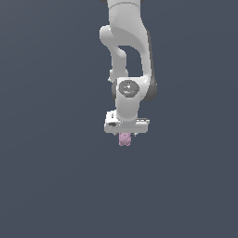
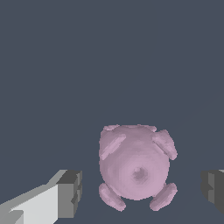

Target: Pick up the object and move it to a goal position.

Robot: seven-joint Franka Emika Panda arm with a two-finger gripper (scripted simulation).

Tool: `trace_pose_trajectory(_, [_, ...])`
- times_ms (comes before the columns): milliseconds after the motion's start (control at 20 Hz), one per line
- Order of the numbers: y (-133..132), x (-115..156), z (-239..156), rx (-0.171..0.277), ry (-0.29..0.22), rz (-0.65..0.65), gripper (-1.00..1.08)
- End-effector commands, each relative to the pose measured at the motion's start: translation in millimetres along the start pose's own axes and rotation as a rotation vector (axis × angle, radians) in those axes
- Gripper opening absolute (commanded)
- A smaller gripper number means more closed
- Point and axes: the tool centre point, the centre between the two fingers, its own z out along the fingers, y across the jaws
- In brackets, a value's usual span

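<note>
A: Since the fingers have not yet met it, is this the reach before the grasp?

B: I judge so. The arm (image 1: 124,46) points straight down, and the pincer (image 1: 125,135) sits right over the pink blob (image 1: 124,139) in the middle of the dark floor (image 1: 46,186).

A: How does the pincer stand?

B: Wide. In the wrist view one dark pad (image 2: 70,193) and the other (image 2: 213,190) flank the blob (image 2: 134,173) with a clear gap on each side, the blob nearer the first.

A: And next?

B: Likely lowering further over the blob before closing. How much lower the tips must go, I cannot tell. No goal marker shows.
</note>
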Motion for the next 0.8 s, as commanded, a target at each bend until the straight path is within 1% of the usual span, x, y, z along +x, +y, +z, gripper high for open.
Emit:
trace_pose_trajectory(0, [0,-1,11,0.000,-0.001,0.000,1.00])
trace_pose_trajectory(250, [0,-1,34,-0.001,0.000,0.001,1.00])
trace_pose_trajectory(500, [0,0,41,-0.001,0.000,0.001,1.00])
trace_pose_trajectory(550, [0,0,41,-0.001,0.000,0.001,-1.00])
trace_pose_trajectory(750, [0,0,41,-0.001,0.000,0.001,-1.00])
